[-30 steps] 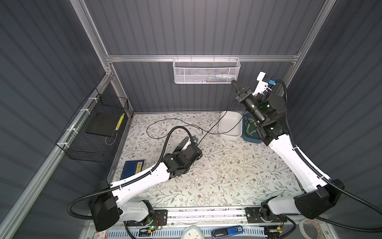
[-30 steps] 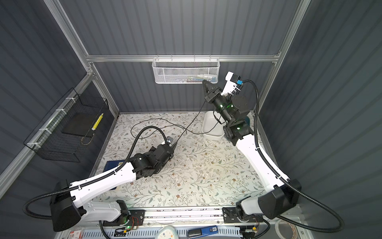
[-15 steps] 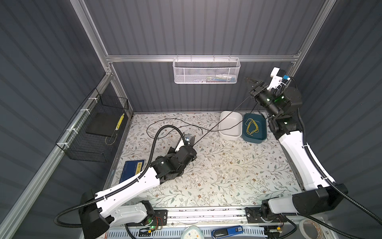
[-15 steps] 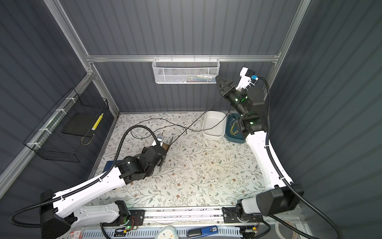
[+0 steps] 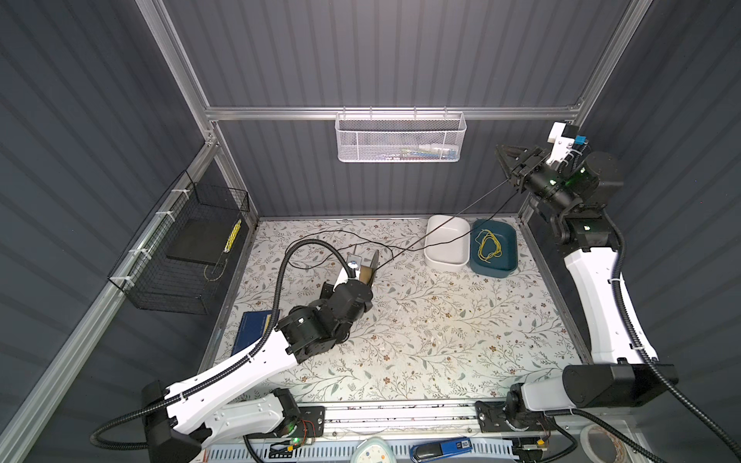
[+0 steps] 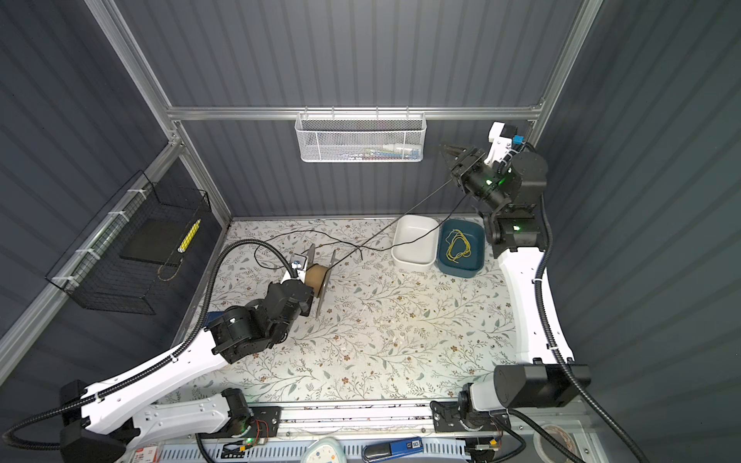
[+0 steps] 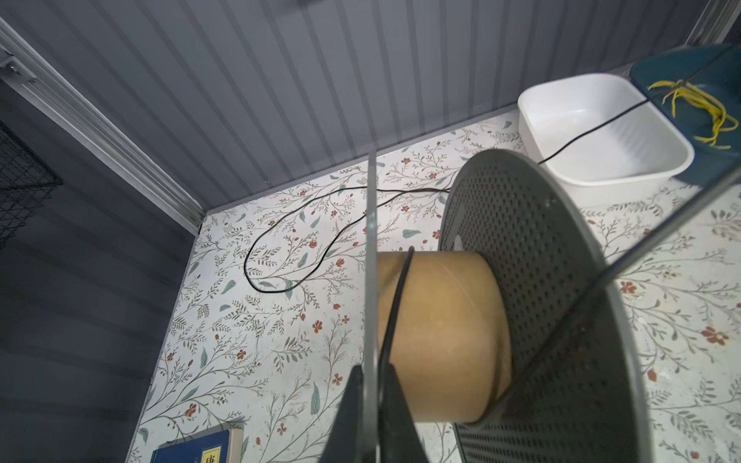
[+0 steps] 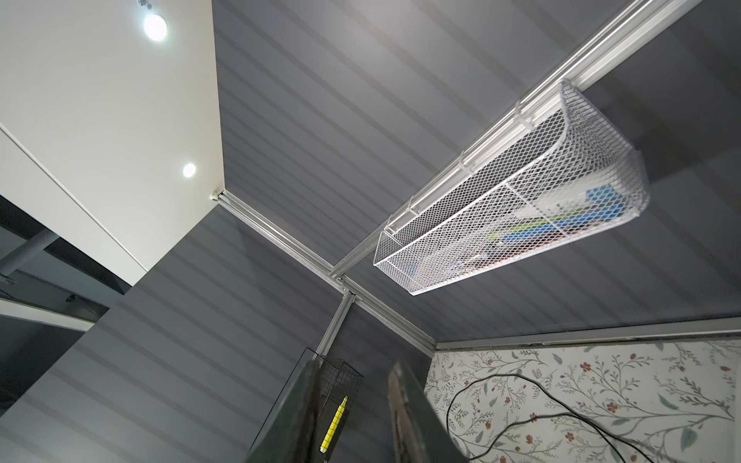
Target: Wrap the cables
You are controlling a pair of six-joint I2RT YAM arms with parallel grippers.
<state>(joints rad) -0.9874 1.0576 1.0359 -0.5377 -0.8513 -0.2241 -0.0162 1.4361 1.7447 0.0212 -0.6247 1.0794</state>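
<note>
In both top views the thin black cable runs taut from the grey perforated spool with a brown cardboard core, over the white rectangular tub, up to the right fingers, high by the back wall. Its slack lies looped on the floral desk. The cable seems to hang behind those fingers, not between them.

In the left wrist view, the left fingers are clamped on the spool's thin flange, and one cable turn crosses the core.

In the right wrist view, the right fingers stand apart with nothing between them.
</note>
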